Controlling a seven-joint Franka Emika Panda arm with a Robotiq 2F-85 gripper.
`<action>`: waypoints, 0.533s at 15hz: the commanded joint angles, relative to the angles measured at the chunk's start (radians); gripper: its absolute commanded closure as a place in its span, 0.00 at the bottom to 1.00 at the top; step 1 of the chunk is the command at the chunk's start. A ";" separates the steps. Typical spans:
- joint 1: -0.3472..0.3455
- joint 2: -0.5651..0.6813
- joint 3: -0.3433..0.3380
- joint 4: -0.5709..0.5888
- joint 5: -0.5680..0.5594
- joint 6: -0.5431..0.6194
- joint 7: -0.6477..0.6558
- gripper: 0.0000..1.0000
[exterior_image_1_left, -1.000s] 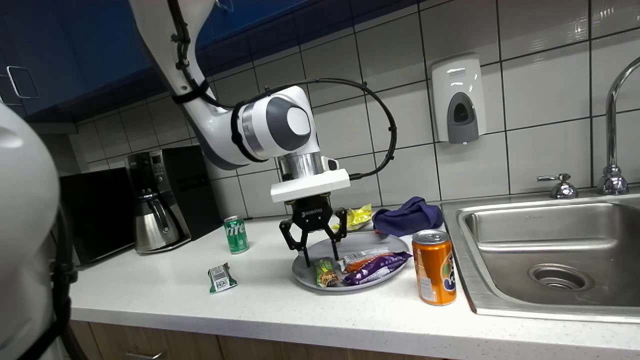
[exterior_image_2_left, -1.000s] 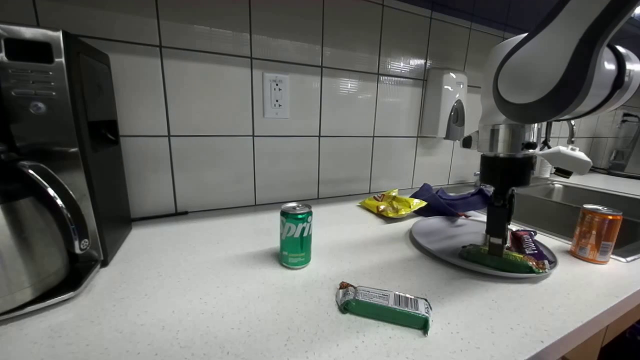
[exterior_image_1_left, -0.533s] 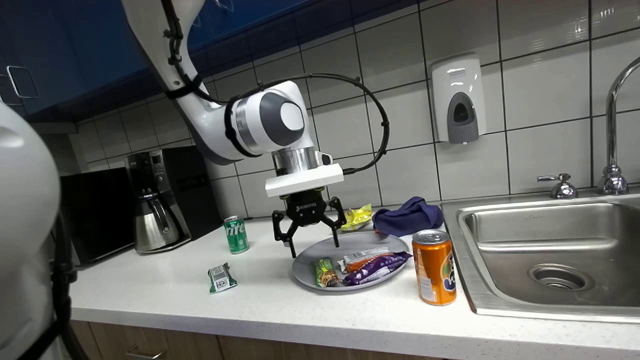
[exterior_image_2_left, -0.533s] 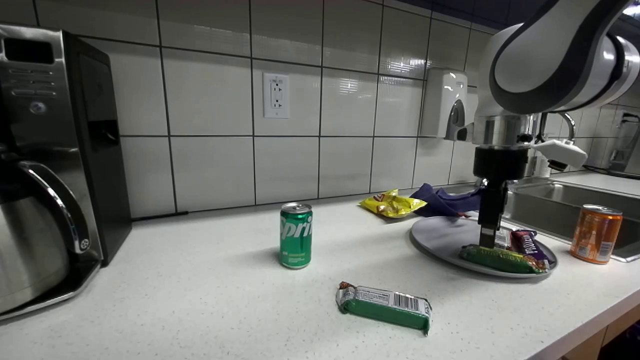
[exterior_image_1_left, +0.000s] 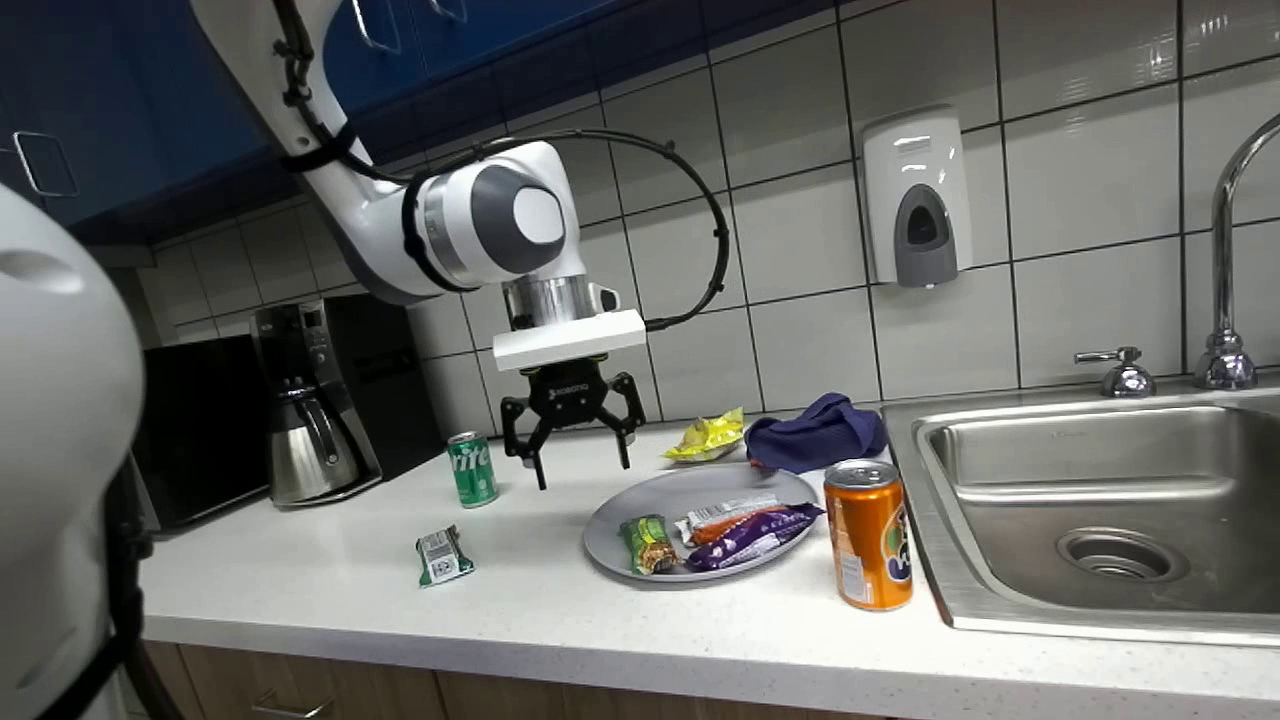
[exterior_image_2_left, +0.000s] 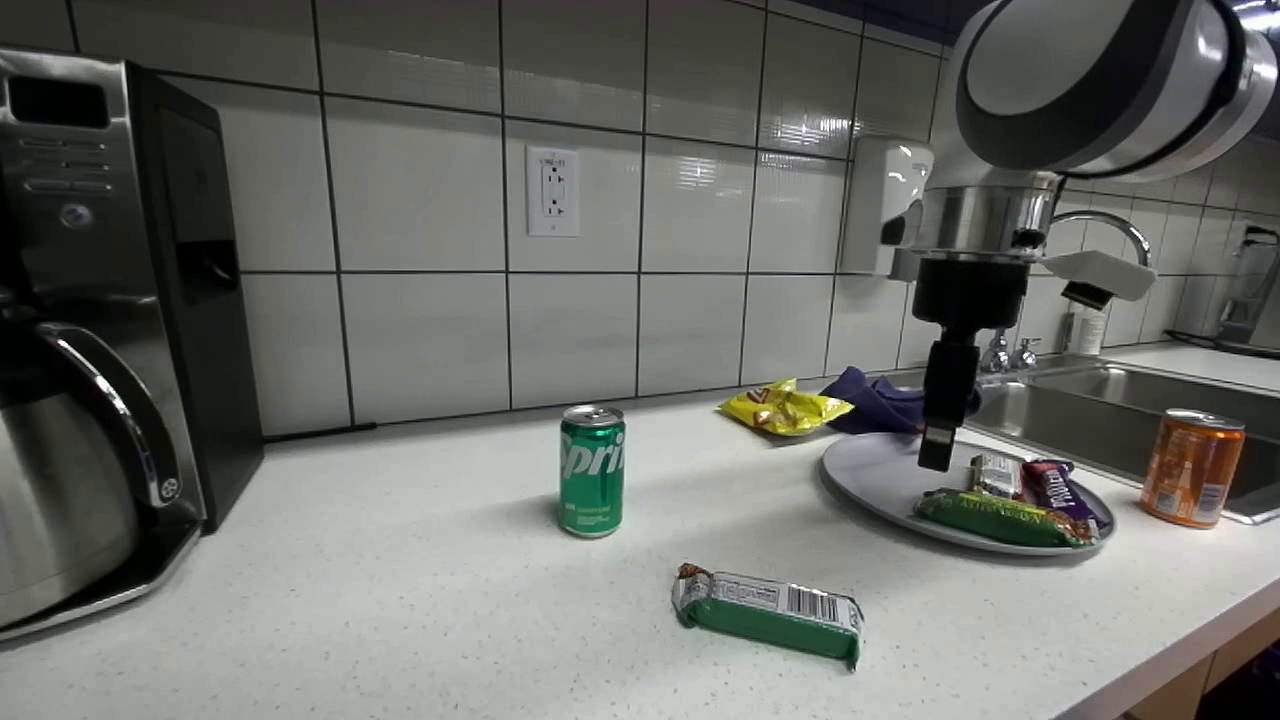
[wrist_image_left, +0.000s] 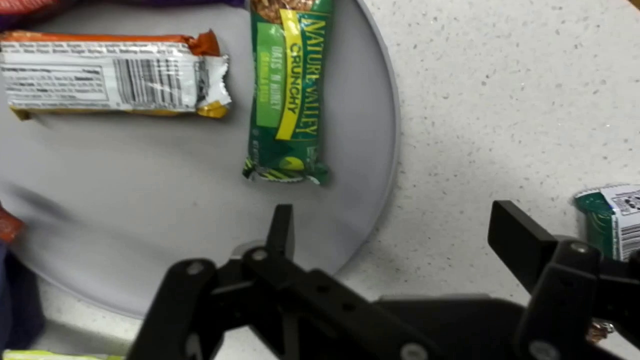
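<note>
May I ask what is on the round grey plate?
A green wrapped bar, a white-and-orange wrapped bar and a purple wrapped bar. An unidentifiable reddish tip shows at the rim of the grey plate; surfaces beneath are covered.

Wall (exterior_image_1_left: 800, 240): white glossy tiles, dark joints, behind the gripper (exterior_image_1_left: 584, 477). Cabinets (exterior_image_1_left: 130, 110): blue, wall-hung, above the gripper. Worktop (exterior_image_1_left: 350, 600): white, speckled, below the gripper. Drawer fronts (exterior_image_1_left: 370, 690): wood-grain, lower than the gripper. Sink (exterior_image_1_left: 1080, 440): stainless steel, with chrome faucet (exterior_image_1_left: 1222, 270), to one side of the gripper. Coffee maker (exterior_image_2_left: 90, 240): black and steel, across the gripper from the sink. Soap dispenser (exterior_image_1_left: 917, 195): white and grey, wall-mounted, beyond the gripper. Power outlet (exterior_image_2_left: 552, 190): white, in the wall, well apart from the gripper. Light: bright glints (exterior_image_2_left: 697, 172) on the tiles behind the gripper
</note>
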 joint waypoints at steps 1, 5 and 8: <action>0.038 -0.054 0.024 -0.023 0.072 -0.041 -0.086 0.00; 0.090 -0.051 0.054 -0.021 0.121 -0.065 -0.134 0.00; 0.124 -0.039 0.080 -0.019 0.149 -0.073 -0.148 0.00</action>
